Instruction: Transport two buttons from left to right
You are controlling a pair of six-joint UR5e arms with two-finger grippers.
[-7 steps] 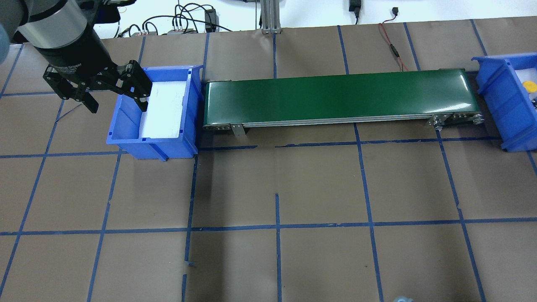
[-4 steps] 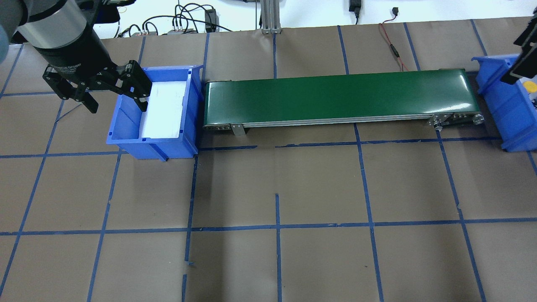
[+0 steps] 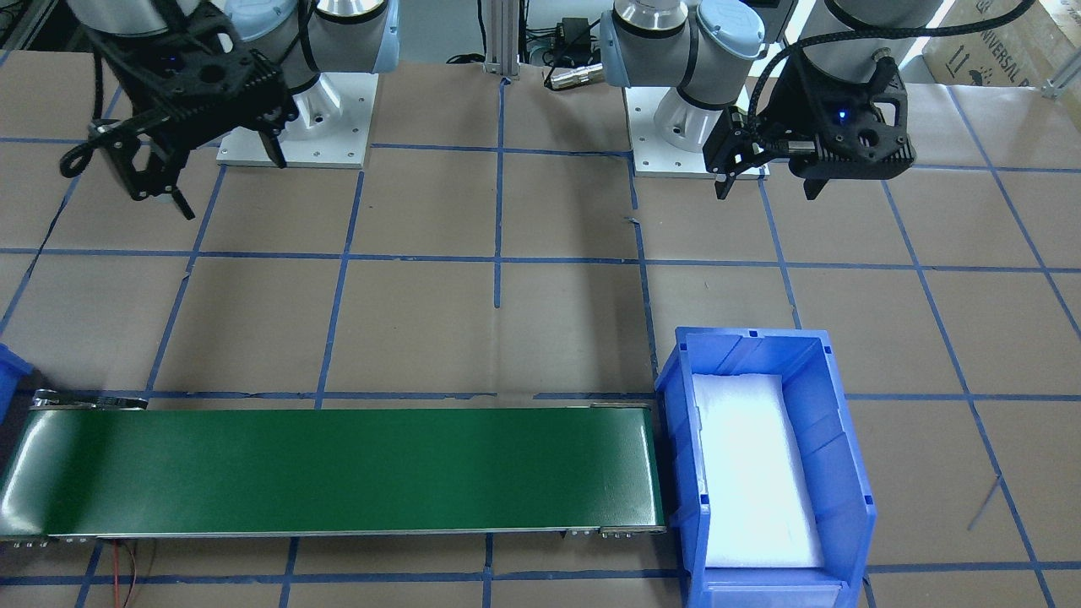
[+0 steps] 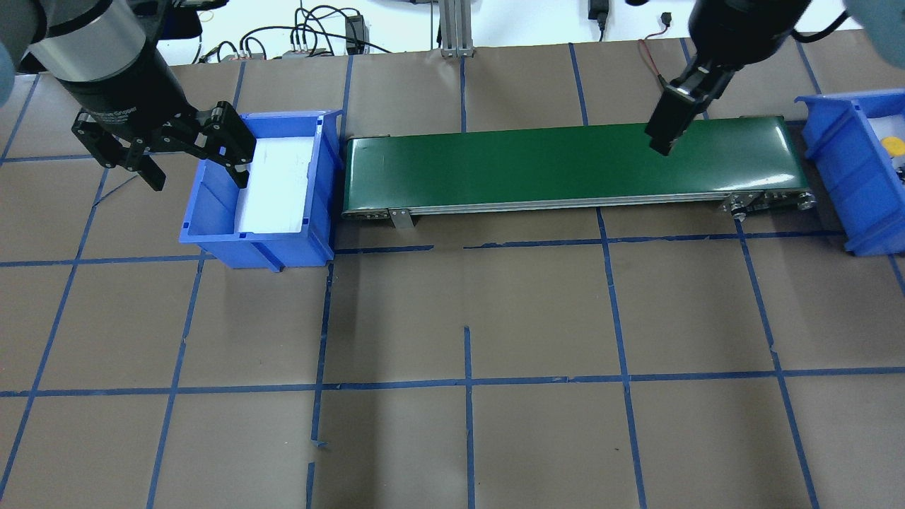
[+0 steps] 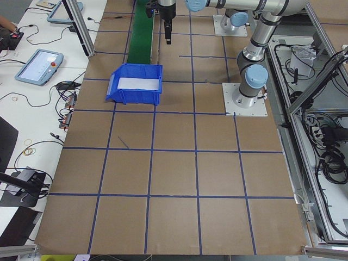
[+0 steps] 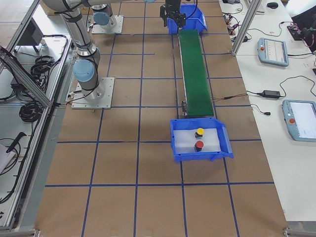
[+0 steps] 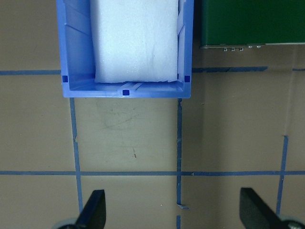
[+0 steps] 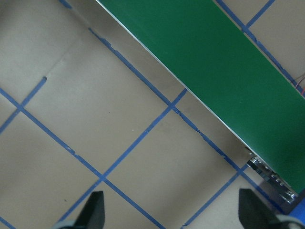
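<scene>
Both buttons stand on white foam in the right blue bin [image 6: 180, 143]: the yellow-capped button [image 6: 199, 132] behind the red-capped button [image 6: 198, 145]. The overhead view shows only the yellow cap [image 4: 892, 146] at its right edge. My left gripper [image 4: 196, 173] hangs open beside the left blue bin [image 4: 212, 212], on the robot's side of it [image 3: 768, 181], with nothing between its fingers [image 7: 93, 212]. My right gripper [image 8: 172, 214] is open and empty, high over floor paper by the right part of the green conveyor [image 4: 565, 162].
The left bin [image 3: 836, 439] holds only a white foam pad [image 3: 756, 473]. The conveyor belt [image 3: 338, 469] lies bare between the two bins. Cables and a power supply [image 4: 353, 32] lie at the table's far edge. Blue tape lines grid the brown table.
The right arm entered the overhead view from the right edge and swung left to above the floor paper by the conveyor's right part. The left arm has not moved.
</scene>
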